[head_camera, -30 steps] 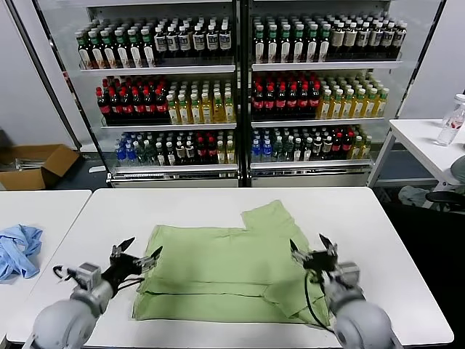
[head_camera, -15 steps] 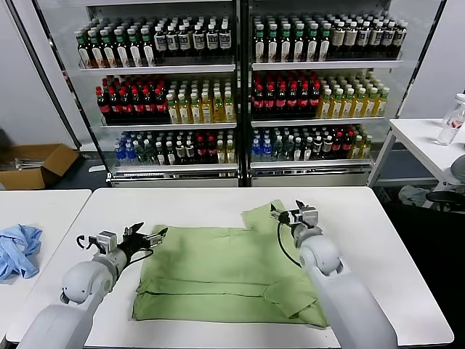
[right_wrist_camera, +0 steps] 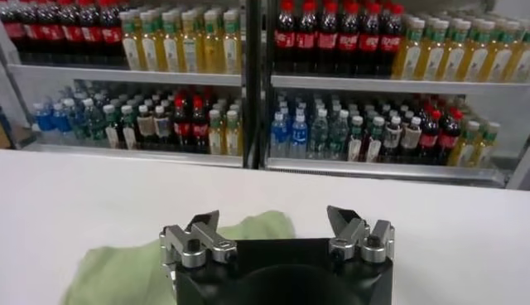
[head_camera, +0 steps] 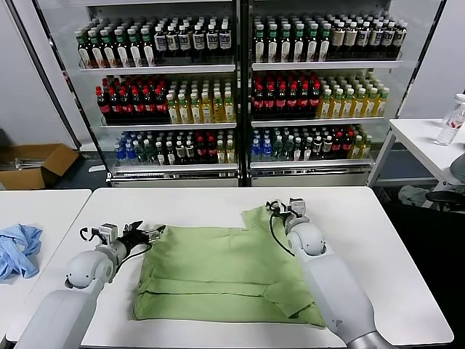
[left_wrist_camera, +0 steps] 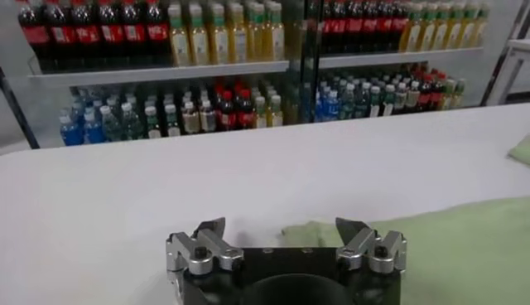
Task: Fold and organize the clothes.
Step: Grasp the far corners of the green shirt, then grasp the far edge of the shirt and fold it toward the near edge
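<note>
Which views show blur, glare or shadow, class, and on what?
Head view: sharp; glare streaks the glass-doored drinks cooler; soft shadow edges the light green fabric shirt. Left wrist view: bottles blurred, the open left gripper clearer. Right wrist view: bottles soft behind the open right gripper.

Both arms have reached forward from the near edge. The left end effector (head_camera: 149, 234) now sits at the shirt's (head_camera: 218, 269) far-left corner, and the right end effector (head_camera: 280, 209) has reached the far sleeve, both with jaws spread.
</note>
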Tool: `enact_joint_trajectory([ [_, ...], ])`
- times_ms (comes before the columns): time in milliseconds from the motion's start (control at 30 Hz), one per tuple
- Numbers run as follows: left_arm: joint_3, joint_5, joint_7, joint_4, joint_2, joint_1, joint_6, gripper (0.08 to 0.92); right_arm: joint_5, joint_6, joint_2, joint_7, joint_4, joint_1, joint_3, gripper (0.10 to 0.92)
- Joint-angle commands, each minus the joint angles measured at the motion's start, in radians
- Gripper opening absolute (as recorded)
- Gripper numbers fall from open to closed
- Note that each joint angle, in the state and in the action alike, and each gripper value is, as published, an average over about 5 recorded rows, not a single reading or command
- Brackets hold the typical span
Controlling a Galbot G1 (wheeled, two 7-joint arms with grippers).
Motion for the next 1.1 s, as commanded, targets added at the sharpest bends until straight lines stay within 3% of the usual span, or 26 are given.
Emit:
enact_joint_trajectory([
  [33,0.015,0.016,0.02,0.051,-0.004,-0.038,0.003,0.791,-0.017,0.019,0.03,-0.007,-0.098,0.045,0.0,0.758],
  [733,-0.001,0.034,0.04,0.023,-0.024,0.007,-0.013,0.204,0.007,0.028,0.013,-0.018,-0.037,0.004,0.008,0.157],
  [900,-0.015,-0.053,0.02,-0.033,-0.006,0.016,-0.031,0.099,0.074,0.054,-0.021,-0.019,0.122,-0.06,0.023,0.105],
  [1100,-0.067,-0.187,-0.012,-0.22,0.059,0.148,-0.042,0.085,0.208,-0.023,-0.148,0.033,0.523,-0.239,0.056,0.105],
])
